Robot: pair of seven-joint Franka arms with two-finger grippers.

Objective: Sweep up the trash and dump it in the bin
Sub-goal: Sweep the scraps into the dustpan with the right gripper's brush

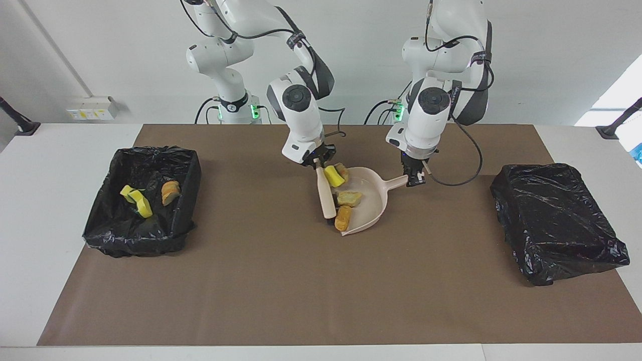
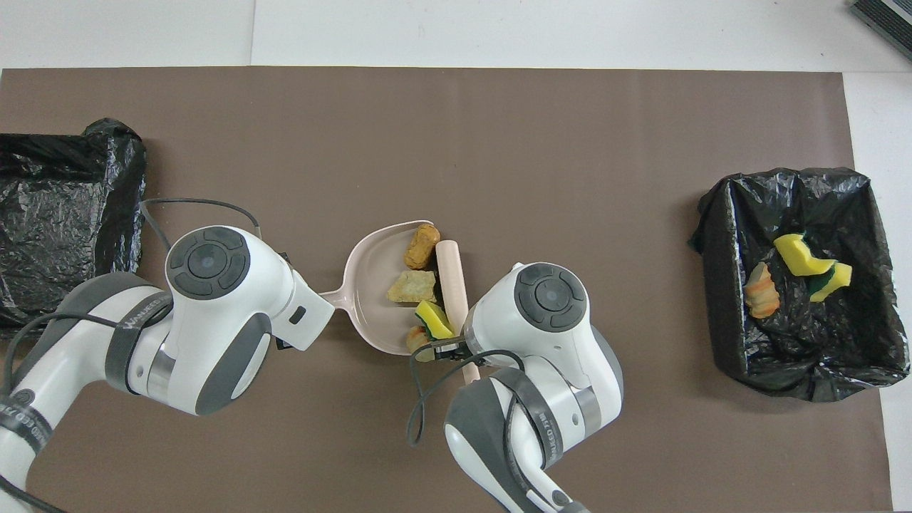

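A pale pink dustpan (image 1: 372,199) lies on the brown mat at mid-table, also in the overhead view (image 2: 369,285). My left gripper (image 1: 415,178) is shut on its handle. My right gripper (image 1: 321,163) is shut on a pale pink sweeper bar (image 1: 326,194), which lies across the pan's mouth. Several trash lumps sit in the pan against the bar: a yellow sponge (image 1: 333,176), a bread piece (image 1: 343,170), a tan chunk (image 1: 349,198) and an orange-brown piece (image 1: 343,218). The open black-lined bin (image 1: 188,175) at the right arm's end holds yellow sponges (image 1: 136,199) and a bread piece (image 1: 170,192).
A second bin wrapped in a black bag (image 1: 556,220) stands at the left arm's end of the table. The brown mat (image 1: 281,291) covers most of the white table. In the overhead view both wrists hide the grippers' tips.
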